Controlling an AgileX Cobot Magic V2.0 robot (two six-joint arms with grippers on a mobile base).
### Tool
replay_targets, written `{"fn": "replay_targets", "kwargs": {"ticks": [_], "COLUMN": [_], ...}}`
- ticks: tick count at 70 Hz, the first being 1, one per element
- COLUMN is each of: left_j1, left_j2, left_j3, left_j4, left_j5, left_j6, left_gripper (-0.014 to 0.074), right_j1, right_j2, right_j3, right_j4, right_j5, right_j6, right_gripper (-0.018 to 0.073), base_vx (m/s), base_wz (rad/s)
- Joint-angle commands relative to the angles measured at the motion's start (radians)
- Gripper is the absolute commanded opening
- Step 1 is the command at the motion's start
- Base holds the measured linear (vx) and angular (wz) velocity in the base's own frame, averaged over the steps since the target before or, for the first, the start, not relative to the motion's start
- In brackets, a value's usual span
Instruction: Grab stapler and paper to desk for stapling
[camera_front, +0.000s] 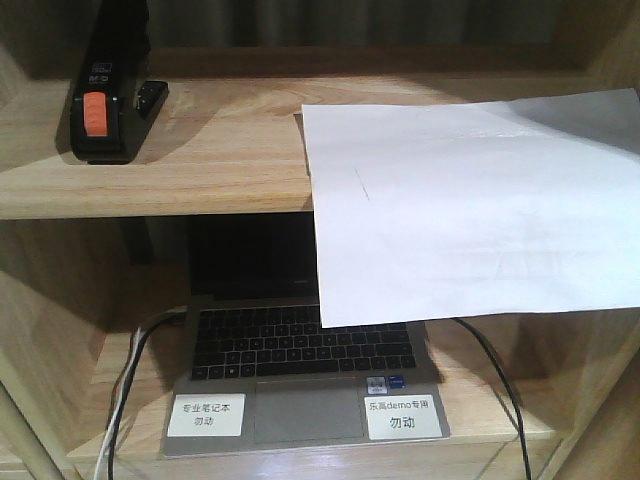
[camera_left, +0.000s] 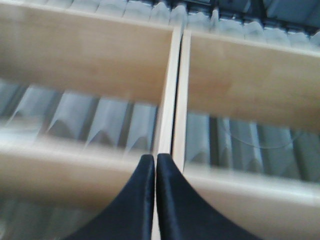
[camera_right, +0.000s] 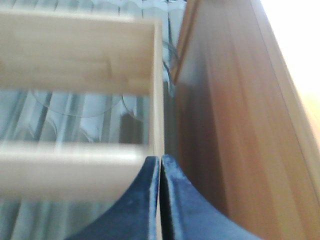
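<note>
In the front view a black stapler (camera_front: 104, 105) with an orange patch stands at the left of a wooden shelf board. A large white sheet of paper (camera_front: 470, 210) lies on the right of the same board and hangs over its front edge. Neither gripper shows in that view. My left gripper (camera_left: 155, 161) is shut with nothing between its dark fingers, facing blurred wooden shelf boards. My right gripper (camera_right: 160, 161) is likewise shut and empty, next to a brown wooden panel. The desk is out of view.
An open laptop (camera_front: 300, 360) with two white labels sits on the lower shelf (camera_front: 130, 370), partly behind the hanging paper. Cables (camera_front: 125, 390) run down at its left and right. A vertical divider (camera_left: 172, 90) stands ahead of the left gripper; a tall side panel (camera_right: 235, 125) flanks the right one.
</note>
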Motion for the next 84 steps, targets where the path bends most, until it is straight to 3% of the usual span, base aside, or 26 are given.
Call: {"fn": "replay_targets", "kwargs": {"ticks": [1,11,26,34,45,55,71,76,84], "left_j1": [-0.005,-0.005,-0.005,-0.005,-0.005,-0.005,-0.005,-0.005,-0.005], "left_j2": [0.104,0.201,0.302,0.347,0.364,0.364,0.364,0.364,0.364], "left_j3": [-0.130,-0.221,-0.224,-0.224,-0.224,-0.224,-0.224,-0.224,-0.224], "left_j4": [-0.005,-0.005,-0.005,-0.007,-0.007,-0.007,-0.007,-0.007,-0.007], "left_j5": [0.142,0.313,0.545,0.654,0.714,0.727,0.728,0.728,0.727], "left_j6": [-0.009,-0.008,0.031,0.045,0.045,0.045,0.045,0.045,0.045], "left_gripper": [-0.0006,-0.0002,0.0042,0.0101,0.0242,0.0421,0.0730,0.0733,0.0719], "right_j1": [-0.008,-0.008,-0.008,-0.008,-0.008,-0.008,-0.008,-0.008,-0.008], "right_j2": [0.115,0.259,0.412,0.468,0.502,0.504,0.502,0.502,0.502], "right_j3": [-0.135,-0.267,-0.284,-0.284,-0.284,-0.284,-0.284,-0.284,-0.284], "right_j4": [-0.004,-0.004,-0.002,0.016,0.077,0.081,0.081,0.080,0.075], "right_j5": [0.098,0.322,0.552,0.642,0.677,0.677,0.677,0.677,0.677], "right_j6": [0.004,0.011,0.011,0.011,0.010,0.009,-0.004,-0.005,-0.005], "right_gripper": [-0.0006,-0.0006,-0.0001,0.0008,0.0067,0.0210,0.0627,0.0730,0.0722], "base_vx": [0.00,0.00,0.00,0.00,0.00,0.00,0.00,0.00,0.00], "base_wz": [0.00,0.00,0.00,0.00,0.00,0.00,0.00,0.00,0.00]}}
